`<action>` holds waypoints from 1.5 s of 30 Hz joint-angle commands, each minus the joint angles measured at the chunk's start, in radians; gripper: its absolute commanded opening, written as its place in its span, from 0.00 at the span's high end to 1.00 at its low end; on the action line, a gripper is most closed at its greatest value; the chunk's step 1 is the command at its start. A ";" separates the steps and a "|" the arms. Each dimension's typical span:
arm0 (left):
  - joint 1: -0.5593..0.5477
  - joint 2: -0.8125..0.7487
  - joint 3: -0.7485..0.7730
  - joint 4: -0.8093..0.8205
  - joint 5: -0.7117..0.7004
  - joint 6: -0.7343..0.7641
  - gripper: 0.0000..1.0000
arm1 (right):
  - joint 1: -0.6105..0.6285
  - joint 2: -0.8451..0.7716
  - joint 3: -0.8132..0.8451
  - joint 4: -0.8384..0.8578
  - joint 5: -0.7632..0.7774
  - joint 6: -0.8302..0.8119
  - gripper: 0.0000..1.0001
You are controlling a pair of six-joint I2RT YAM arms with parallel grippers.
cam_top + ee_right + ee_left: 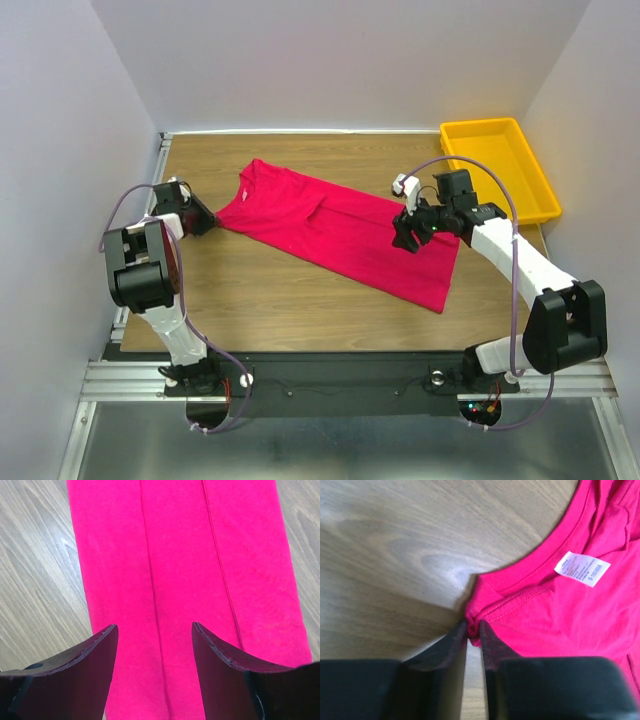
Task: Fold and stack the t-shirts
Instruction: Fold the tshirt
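A crimson-red t-shirt (330,235) lies folded lengthwise into a long strip, slanting across the wooden table from back left to front right. Its neck end points left, and a white neck label (582,568) shows inside the collar. My left gripper (207,222) is at that neck end, and the left wrist view shows the gripper (473,629) shut on a bunched bit of the t-shirt (560,615) at the collar's edge. My right gripper (405,240) hovers over the strip's right half. In the right wrist view this gripper (155,627) is open, with the t-shirt (185,555) flat beneath it and nothing between the fingers.
A yellow plastic tray (478,127) stands at the back right corner of the table (260,300), close behind the right arm. White walls enclose the table on the left, back and right.
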 commanded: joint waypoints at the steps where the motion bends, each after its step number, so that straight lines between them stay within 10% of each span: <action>1: -0.004 0.024 0.068 0.007 0.011 0.023 0.83 | -0.009 -0.011 0.003 0.032 -0.018 0.000 0.34; 7: -0.004 0.064 0.158 -0.027 -0.018 0.049 1.00 | -0.009 -0.007 -0.006 0.032 -0.013 -0.006 0.34; 21: -0.004 0.286 0.548 -0.171 -0.173 0.063 1.00 | -0.010 0.002 -0.046 0.034 0.019 -0.035 0.34; 33: -0.053 0.207 0.698 -0.113 -0.247 0.197 0.53 | -0.013 0.055 -0.035 0.087 0.206 0.031 0.34; 42: -0.081 -0.253 0.369 0.065 -0.360 0.306 0.49 | -0.085 0.273 0.128 0.149 0.216 0.218 0.35; 45: -0.076 -0.486 0.162 0.178 -0.411 0.246 0.02 | -0.121 0.334 0.204 0.149 0.209 0.244 0.36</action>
